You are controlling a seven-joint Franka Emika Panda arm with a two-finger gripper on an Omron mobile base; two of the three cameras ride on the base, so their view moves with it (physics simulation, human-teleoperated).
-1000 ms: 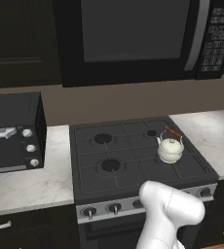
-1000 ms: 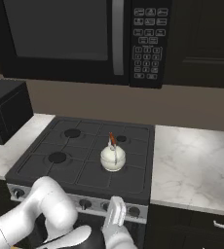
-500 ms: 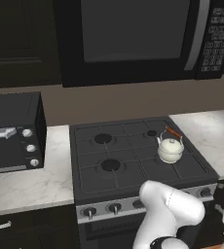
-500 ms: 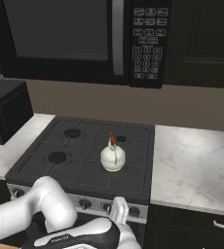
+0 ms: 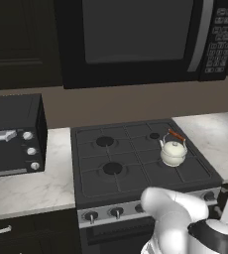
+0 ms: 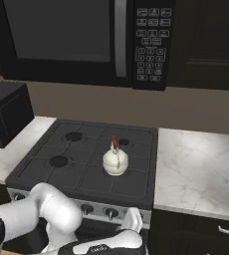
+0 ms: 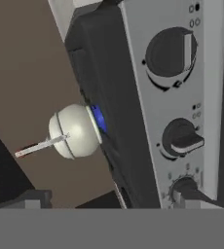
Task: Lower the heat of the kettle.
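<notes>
Where the left base view looks down, the kettle sits on the stove's front right burner. From the right base view, the kettle stands near the stove middle. Up close, the hand view shows the kettle with a blue ring at its base beside the knobs; whether the gripper is released or clenched cannot be told.

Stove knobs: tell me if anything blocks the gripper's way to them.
Nothing visible does. In the hand view, the nearest stove knob lies just ahead, with two more knobs beyond on the front panel. The kettle sits on top, off that path.
</notes>
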